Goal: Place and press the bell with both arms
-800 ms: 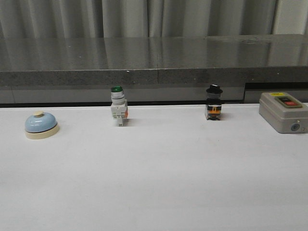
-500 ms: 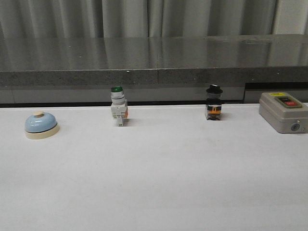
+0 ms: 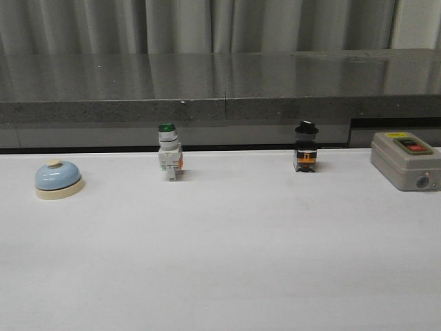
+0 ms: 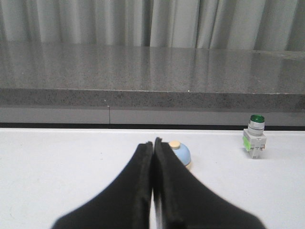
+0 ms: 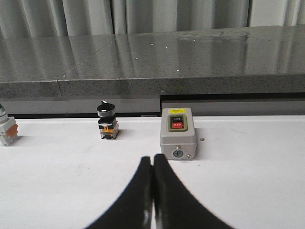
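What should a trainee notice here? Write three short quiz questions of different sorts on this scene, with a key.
1. True or false: the left gripper has its fingers pressed together.
2. Multiple choice: in the front view, the bell stands (A) at the left end of the row, (B) between the two switches, (C) on top of the grey box.
3. Fill in: the switch nearest the grey control box has a ____ cap.

Key:
1. True; the right gripper is shut too.
2. A; the green-capped switch is next to it.
3. Black; that is the black-capped switch.
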Action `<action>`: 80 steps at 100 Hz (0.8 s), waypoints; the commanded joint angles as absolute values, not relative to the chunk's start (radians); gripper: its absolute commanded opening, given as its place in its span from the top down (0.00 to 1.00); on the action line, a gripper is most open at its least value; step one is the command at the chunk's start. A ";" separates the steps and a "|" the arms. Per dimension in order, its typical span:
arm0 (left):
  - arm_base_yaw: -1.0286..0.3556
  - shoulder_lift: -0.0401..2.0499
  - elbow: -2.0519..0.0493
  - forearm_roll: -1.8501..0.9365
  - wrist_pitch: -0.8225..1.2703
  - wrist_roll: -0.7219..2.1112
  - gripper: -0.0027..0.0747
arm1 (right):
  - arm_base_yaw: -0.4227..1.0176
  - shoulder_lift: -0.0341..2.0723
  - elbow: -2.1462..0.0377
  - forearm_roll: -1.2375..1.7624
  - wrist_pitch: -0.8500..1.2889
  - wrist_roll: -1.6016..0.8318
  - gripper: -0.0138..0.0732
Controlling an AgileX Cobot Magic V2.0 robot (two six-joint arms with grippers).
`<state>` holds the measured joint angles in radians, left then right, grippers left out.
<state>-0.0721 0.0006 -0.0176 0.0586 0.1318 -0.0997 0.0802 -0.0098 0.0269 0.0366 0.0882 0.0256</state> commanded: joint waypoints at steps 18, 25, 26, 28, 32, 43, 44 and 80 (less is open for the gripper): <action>-0.070 0.229 -0.293 0.037 0.226 -0.106 0.99 | 0.080 -0.029 0.013 0.035 0.006 0.021 0.91; -0.070 0.314 -0.371 0.037 0.275 -0.106 0.99 | 0.080 -0.029 0.013 0.035 0.006 0.021 0.91; -0.070 0.323 -0.379 0.037 0.280 -0.106 0.99 | 0.080 -0.029 0.013 0.035 0.006 0.021 0.91; -0.070 0.350 -0.402 0.037 0.293 -0.106 0.99 | 0.080 -0.029 0.013 0.035 0.006 0.021 0.91; -0.070 0.394 -0.449 0.033 0.325 -0.106 0.99 | 0.080 -0.029 0.013 0.035 0.006 0.021 0.91; -0.070 0.543 -0.566 0.028 0.419 -0.106 0.99 | 0.080 -0.029 0.013 0.035 0.006 0.021 0.91; -0.070 0.552 -0.574 0.028 0.425 -0.106 0.99 | 0.080 -0.029 0.013 0.035 0.006 0.021 0.91; -0.070 1.009 -0.863 0.028 0.581 -0.092 0.99 | 0.080 -0.029 0.013 0.035 0.006 0.021 0.91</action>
